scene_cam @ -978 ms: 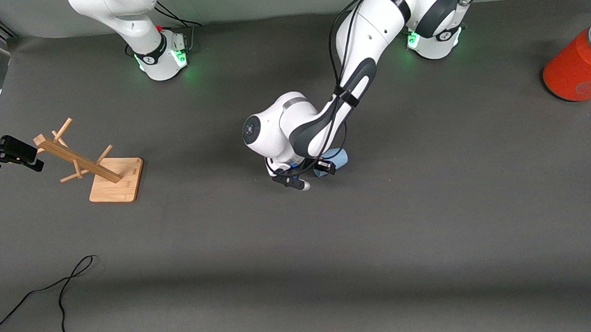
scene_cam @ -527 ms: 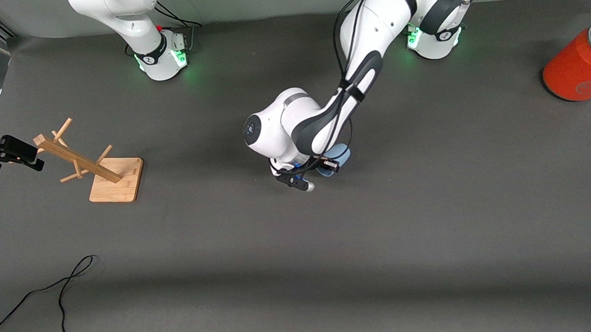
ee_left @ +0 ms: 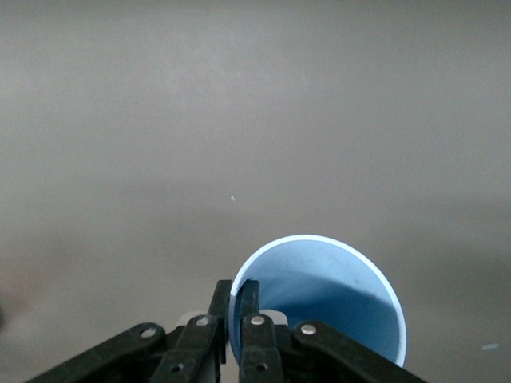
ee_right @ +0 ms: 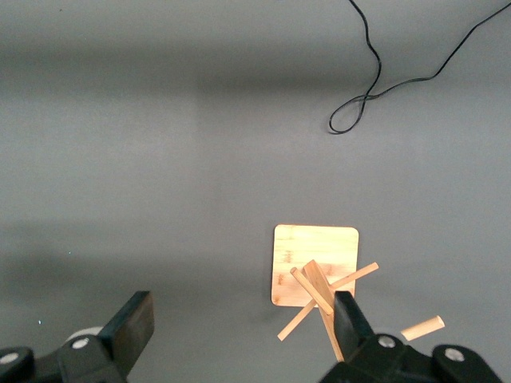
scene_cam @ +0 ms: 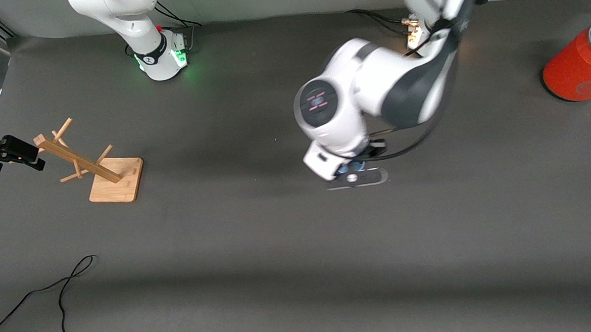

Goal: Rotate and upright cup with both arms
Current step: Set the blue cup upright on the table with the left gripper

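Nearest the front camera, a black cable (scene_cam: 61, 289) lies looped on the grey table (scene_cam: 300, 257), toward the right arm's end. Farther back at mid-table, the left gripper (ee_left: 235, 307) is clamped on the cup (ee_left: 319, 299): one finger inside the rim, the other outside the wall, pinching the light-blue wall between them. In the left wrist view the cup's mouth faces the camera, interior blue and plain, nothing visible in it. In the front view only a sliver of the cup (scene_cam: 350, 168) shows under the left arm's wrist; cannot tell if it touches the table.

Wooden rack (scene_cam: 93, 164) with pegs stands on its square base toward the right arm's end. The right gripper (ee_right: 243, 331) waits over the table close by the rack, fingers spread wide apart, holding nothing. Orange-red cylinder (scene_cam: 581, 65) with grey lid stands farther back at the left arm's end; contents hidden.
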### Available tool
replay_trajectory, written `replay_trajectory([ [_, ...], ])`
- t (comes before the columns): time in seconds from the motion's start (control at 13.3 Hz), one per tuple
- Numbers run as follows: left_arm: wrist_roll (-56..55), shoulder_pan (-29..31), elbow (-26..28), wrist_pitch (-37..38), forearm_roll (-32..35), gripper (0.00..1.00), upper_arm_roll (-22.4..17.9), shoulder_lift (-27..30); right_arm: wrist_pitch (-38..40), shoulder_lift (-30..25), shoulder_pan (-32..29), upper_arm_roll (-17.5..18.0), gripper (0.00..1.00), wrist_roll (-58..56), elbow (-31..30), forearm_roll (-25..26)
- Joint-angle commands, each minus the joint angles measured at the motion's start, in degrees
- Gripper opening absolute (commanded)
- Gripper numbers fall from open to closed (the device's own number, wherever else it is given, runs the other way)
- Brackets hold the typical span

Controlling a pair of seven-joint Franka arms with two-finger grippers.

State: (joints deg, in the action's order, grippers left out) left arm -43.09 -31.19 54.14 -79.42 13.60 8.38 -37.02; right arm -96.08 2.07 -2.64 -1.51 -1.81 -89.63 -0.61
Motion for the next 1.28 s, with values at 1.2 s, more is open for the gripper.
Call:
replay_trajectory([
  [1.2,-64.9,-11.0,34.3,-43.9,35.9,0.0,0.2,-2.6,1.1,-0.9,0.3,0.0,1.0,-0.6,-1.0,-0.4],
])
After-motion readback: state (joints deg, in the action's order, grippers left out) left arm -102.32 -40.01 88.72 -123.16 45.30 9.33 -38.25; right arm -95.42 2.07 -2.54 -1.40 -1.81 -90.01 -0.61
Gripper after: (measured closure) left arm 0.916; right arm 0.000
